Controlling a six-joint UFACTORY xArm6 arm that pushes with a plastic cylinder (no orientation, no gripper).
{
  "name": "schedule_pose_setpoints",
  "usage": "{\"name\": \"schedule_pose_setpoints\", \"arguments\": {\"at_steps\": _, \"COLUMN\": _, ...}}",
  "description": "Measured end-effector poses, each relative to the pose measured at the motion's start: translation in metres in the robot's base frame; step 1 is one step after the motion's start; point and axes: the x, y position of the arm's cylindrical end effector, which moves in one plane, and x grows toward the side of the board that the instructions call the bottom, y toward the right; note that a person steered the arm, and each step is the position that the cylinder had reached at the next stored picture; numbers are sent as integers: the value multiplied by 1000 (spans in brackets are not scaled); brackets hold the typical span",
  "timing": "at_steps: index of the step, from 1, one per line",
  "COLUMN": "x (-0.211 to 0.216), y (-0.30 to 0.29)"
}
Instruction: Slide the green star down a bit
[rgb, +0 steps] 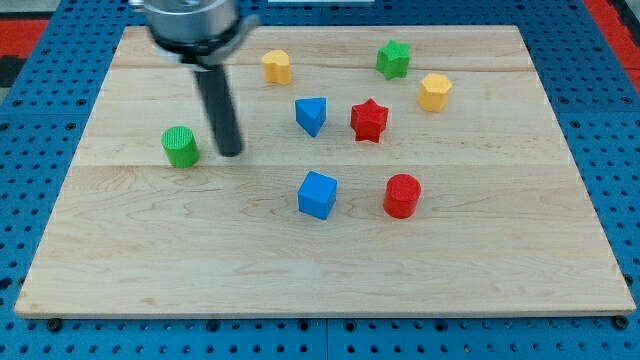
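Observation:
The green star (393, 59) lies near the view's top right on the wooden board (320, 260). My tip (231, 153) moves low over the board at the view's left, far left of and below the star. It is just right of a green cylinder (181, 147), not touching it.
A yellow block (277, 67) lies at the top middle and another yellow block (435, 91) below right of the star. A blue triangular block (312, 115), a red star (369, 120), a blue cube (318, 194) and a red cylinder (402, 195) fill the middle.

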Motion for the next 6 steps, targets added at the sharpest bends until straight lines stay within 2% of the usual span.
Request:
{"name": "schedule_pose_setpoints", "arguments": {"at_steps": 2, "x": -2, "y": 214}}
{"name": "schedule_pose_setpoints", "arguments": {"at_steps": 3, "x": -61, "y": 247}}
{"name": "schedule_pose_setpoints", "arguments": {"at_steps": 4, "x": -165, "y": 251}}
{"name": "schedule_pose_setpoints", "arguments": {"at_steps": 5, "x": -229, "y": 207}}
{"name": "schedule_pose_setpoints", "arguments": {"at_steps": 6, "x": -212, "y": 185}}
